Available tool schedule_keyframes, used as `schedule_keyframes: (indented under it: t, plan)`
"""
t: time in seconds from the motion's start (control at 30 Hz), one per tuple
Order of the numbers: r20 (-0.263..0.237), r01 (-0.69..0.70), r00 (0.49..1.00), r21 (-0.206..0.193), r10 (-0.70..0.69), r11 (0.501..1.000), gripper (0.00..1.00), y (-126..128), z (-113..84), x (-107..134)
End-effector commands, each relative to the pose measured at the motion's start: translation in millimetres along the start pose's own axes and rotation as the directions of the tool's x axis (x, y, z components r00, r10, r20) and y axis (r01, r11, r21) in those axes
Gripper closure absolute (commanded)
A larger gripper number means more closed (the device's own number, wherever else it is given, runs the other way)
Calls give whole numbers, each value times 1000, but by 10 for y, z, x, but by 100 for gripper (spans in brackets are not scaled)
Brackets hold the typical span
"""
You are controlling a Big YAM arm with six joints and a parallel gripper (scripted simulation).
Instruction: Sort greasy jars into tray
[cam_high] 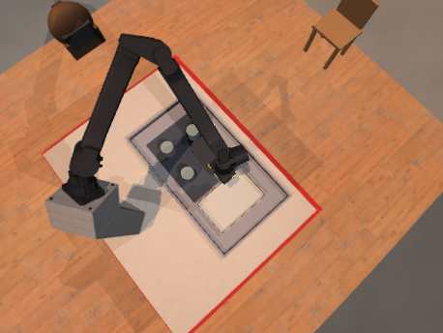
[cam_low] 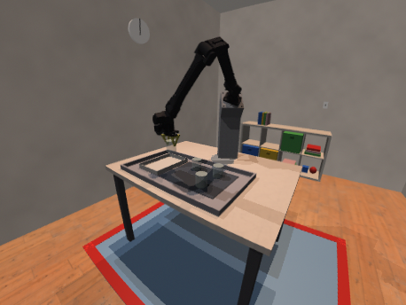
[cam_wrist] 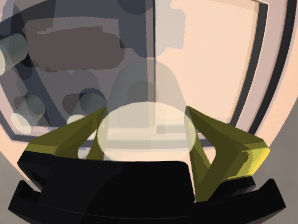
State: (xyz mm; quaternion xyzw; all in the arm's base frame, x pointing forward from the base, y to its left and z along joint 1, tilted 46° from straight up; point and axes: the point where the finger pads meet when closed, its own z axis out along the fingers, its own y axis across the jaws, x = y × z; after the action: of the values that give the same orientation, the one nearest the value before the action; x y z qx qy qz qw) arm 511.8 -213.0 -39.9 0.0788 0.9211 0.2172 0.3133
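Note:
My gripper (cam_high: 226,172) (cam_low: 170,140) (cam_wrist: 146,112) is shut on a glass jar (cam_wrist: 145,134), which fills the space between the yellow fingers in the wrist view. It holds the jar in the air over the border between the dark drying mat (cam_high: 202,191) (cam_low: 177,178) and the tray (cam_high: 264,195) (cam_low: 143,167) (cam_wrist: 255,65). Three more jars stand mouth down on the mat: one at the left (cam_high: 166,147), one at the back (cam_high: 192,130) and one nearer the tray (cam_high: 187,172). They also show in the exterior view (cam_low: 201,178) (cam_low: 218,168) (cam_low: 195,161). The tray has nothing in it.
A grey framed steel top (cam_high: 278,190) (cam_low: 230,195) surrounds the mat and tray on the pale table (cam_high: 169,271) (cam_low: 266,213). The arm's grey pedestal (cam_high: 82,213) (cam_low: 230,129) stands at the table's edge. A shelf (cam_low: 288,146) stands behind.

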Motion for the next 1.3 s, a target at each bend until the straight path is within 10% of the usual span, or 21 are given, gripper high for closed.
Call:
schedule_keyframes:
  t: [0.0, 1.27]
  plan:
    - [39, 22, 999, 22, -23, 1000, 100, -228, -144, -132]
    - [39, 22, 999, 22, -23, 1000, 100, -1143, -151, 171]
